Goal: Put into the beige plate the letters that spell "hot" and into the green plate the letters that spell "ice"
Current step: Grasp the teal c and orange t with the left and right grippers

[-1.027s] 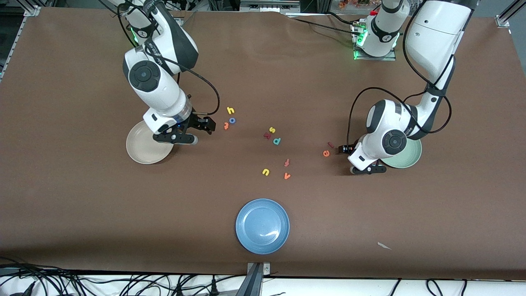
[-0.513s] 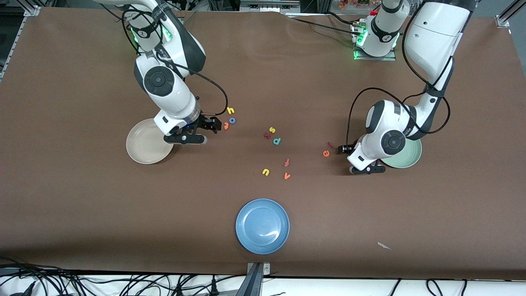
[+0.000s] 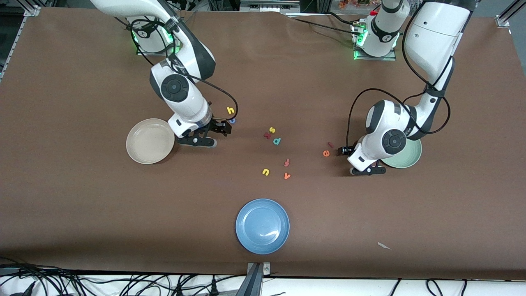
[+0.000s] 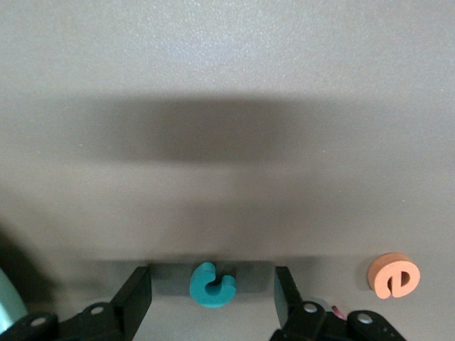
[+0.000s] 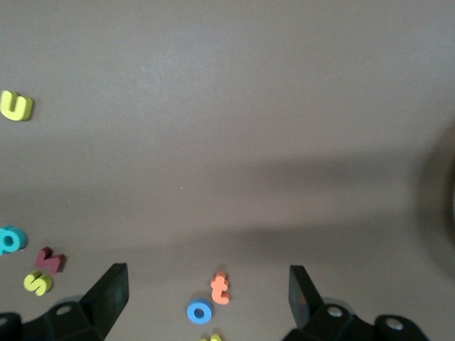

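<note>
Brown paper covers the table (image 3: 82, 213), and nearest the front camera on it sits a blue plate (image 3: 262, 226). Farther up lie a yellow u (image 3: 266, 172) and an orange v (image 3: 287, 176), with a red f (image 3: 287, 162) just above them.

Toward the left arm's end, the left gripper (image 3: 344, 150) is low over the table beside the green plate (image 3: 411, 158), which the arm partly covers. An orange e (image 3: 326, 153) lies just beside that gripper, a dark red i (image 3: 330, 144) slightly farther. The front view hides what the left wrist view shows: a teal c (image 4: 212, 285) lying on the table between the two fingers (image 4: 135, 298), which stand apart on either side of it without touching it.

Mid-table are a teal p (image 3: 277, 141), a yellow s (image 3: 271, 130) and a dark red letter (image 3: 267, 135).

Toward the right arm's end, the beige plate (image 3: 150, 141) holds nothing. The right gripper (image 3: 222, 127) is just beside it, jaws spread wide. In the front view it covers the orange t (image 5: 221, 287) and part of the blue o (image 3: 232, 121); the right wrist view shows both between the open fingers (image 5: 106, 295), untouched. A yellow h (image 3: 231, 110) lies farthest.
</note>
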Controlling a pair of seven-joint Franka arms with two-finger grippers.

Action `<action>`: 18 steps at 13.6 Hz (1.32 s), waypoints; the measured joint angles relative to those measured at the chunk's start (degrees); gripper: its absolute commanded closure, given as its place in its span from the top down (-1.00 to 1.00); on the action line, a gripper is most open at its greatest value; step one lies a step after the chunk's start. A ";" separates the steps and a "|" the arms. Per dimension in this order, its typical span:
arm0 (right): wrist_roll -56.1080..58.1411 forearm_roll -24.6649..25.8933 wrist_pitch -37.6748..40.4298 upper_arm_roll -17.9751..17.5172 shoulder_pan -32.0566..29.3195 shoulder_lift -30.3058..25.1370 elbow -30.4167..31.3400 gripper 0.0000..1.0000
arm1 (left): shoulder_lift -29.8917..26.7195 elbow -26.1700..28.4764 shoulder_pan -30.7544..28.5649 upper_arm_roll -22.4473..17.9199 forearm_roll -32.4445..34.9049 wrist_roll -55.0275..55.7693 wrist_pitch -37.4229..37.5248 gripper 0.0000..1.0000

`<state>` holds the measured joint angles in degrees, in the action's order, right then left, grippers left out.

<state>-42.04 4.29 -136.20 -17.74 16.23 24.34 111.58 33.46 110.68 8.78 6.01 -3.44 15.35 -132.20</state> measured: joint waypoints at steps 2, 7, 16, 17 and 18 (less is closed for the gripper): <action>-3.90 3.95 -2.93 -0.02 0.90 2.01 1.34 1.00 | 0.13 0.03 0.00 0.00 0.00 0.01 0.00 0.40; -9.95 9.13 -7.81 -0.05 2.60 5.32 3.04 0.99 | 0.21 0.03 -0.01 -0.08 0.00 0.07 0.05 0.01; -12.36 10.24 -13.37 -0.08 3.47 5.85 8.15 0.88 | -0.10 -0.06 0.00 0.07 0.00 0.11 0.11 -0.62; -13.11 10.27 -13.39 -0.10 3.97 5.85 8.35 0.80 | -0.32 -0.11 0.01 0.12 -0.03 0.11 0.23 -0.66; -13.61 10.31 -13.41 -0.11 4.39 5.85 8.48 0.69 | -0.25 -0.07 0.02 0.13 -0.03 0.11 0.21 -0.66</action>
<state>-55.66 14.59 -149.61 -17.85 20.61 30.19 120.06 33.21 110.61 8.80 6.14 -3.47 15.46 -131.98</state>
